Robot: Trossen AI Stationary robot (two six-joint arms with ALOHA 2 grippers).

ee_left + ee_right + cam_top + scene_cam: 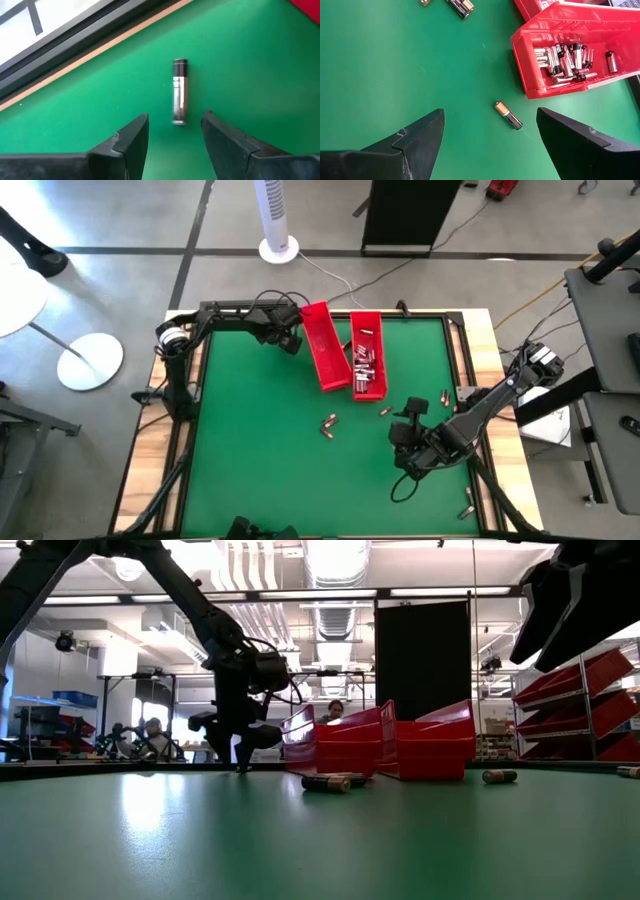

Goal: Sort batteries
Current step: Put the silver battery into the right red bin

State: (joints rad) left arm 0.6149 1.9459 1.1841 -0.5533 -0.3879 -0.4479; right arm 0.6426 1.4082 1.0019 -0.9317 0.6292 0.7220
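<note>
While both arms work over the green worktop (260, 440):
Left tool (292, 343): upper middle of the high view, just left of the far end of the empty red tray; its fingers (131, 140) are spread apart and hold nothing, low over the felt.
Single silvery cylindrical battery with a dark cap (179, 91): middle of the left wrist frame, lying flat on the green surface just ahead of the gap between the left tool's fingers, touching neither.
Right tool (405, 442): lower right of the high view, fingers (415, 140) wide apart and empty, raised off the worktop.
Black-and-copper cylindrical battery (508, 114): centre of the right wrist frame, lying at a slant on the felt, between the spread fingers and just beside the near corner of the filled tray.
Long red rectangular plastic tray with batteries (367, 356): upper centre-right of the high view; a heap of silvery cells (565, 60) lies inside it.
Empty long red rectangular plastic tray (324, 346): touching the filled one on its left, angled.
Loose group of three batteries (329, 424): centre of the high view, near each other.
More loose batteries (443, 396): right side, near the worktop edge.
</note>
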